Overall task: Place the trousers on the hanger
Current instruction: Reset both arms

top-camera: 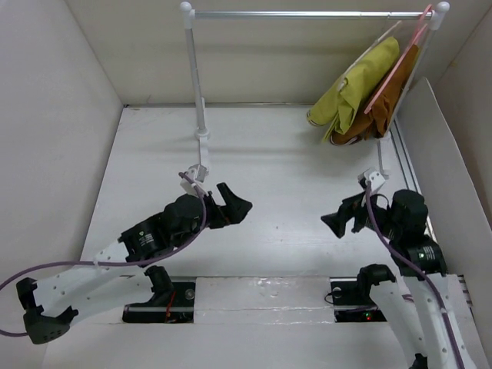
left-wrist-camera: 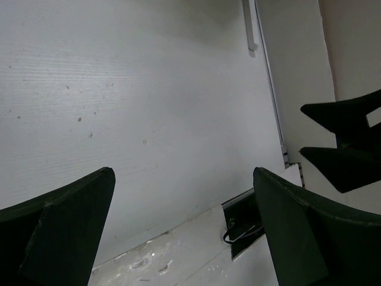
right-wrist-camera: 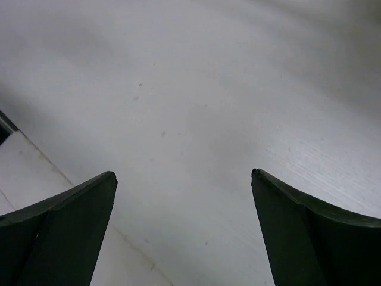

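The yellow-green trousers (top-camera: pixel 361 81) hang folded at the right end of the metal rail (top-camera: pixel 307 13), at the back right of the top view. A thin cream-white hanger (top-camera: pixel 388 32) shows above them, its rod running up to the rail. My left gripper (top-camera: pixel 234 204) is open and empty, raised over the table's middle left, far from the trousers. My right gripper (top-camera: pixel 338 221) is open and empty at the near right, pointing left. The left wrist view shows open fingers (left-wrist-camera: pixel 71 220) over bare table, with the right gripper (left-wrist-camera: pixel 345 149) beyond. The right wrist view shows open fingers (right-wrist-camera: pixel 309 232) over bare table.
A pink hanger (top-camera: pixel 400 65) with a rust-brown garment (top-camera: pixel 384 108) hangs just right of the trousers. The rail's left post (top-camera: pixel 196 77) stands at the back middle. White walls enclose the table on the left, back and right. A slot with cables (left-wrist-camera: pixel 241 226) lies at the near edge.
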`<state>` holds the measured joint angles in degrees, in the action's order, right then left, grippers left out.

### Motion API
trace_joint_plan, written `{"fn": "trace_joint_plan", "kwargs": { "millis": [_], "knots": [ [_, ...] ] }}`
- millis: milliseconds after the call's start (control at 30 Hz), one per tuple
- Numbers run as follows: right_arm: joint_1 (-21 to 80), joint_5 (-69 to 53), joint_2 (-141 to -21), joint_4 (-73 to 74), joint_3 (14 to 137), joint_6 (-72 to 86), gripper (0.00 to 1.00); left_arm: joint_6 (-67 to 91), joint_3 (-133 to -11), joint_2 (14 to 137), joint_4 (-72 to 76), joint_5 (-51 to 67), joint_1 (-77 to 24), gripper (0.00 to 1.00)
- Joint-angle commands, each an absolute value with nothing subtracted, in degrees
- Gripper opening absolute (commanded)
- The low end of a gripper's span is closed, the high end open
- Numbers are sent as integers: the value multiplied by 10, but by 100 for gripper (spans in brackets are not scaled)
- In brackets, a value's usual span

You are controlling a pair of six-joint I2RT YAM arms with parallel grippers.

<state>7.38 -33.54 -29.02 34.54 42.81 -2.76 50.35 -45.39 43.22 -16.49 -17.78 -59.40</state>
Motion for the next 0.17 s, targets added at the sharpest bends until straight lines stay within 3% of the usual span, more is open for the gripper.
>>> {"fn": "trace_joint_plan", "kwargs": {
  "millis": [0, 100, 133],
  "knots": [
    [90, -295, -225, 401, 426, -54, 100, 527, -441, 417, -162, -166, -592, 99],
    [90, -282, -257, 381, 469, -46, 100, 492, -515, 459, -190, -169, -585, 99],
    [90, -284, -319, 368, 546, -57, 100, 463, -581, 492, -207, -193, -585, 99]
  ]
}}
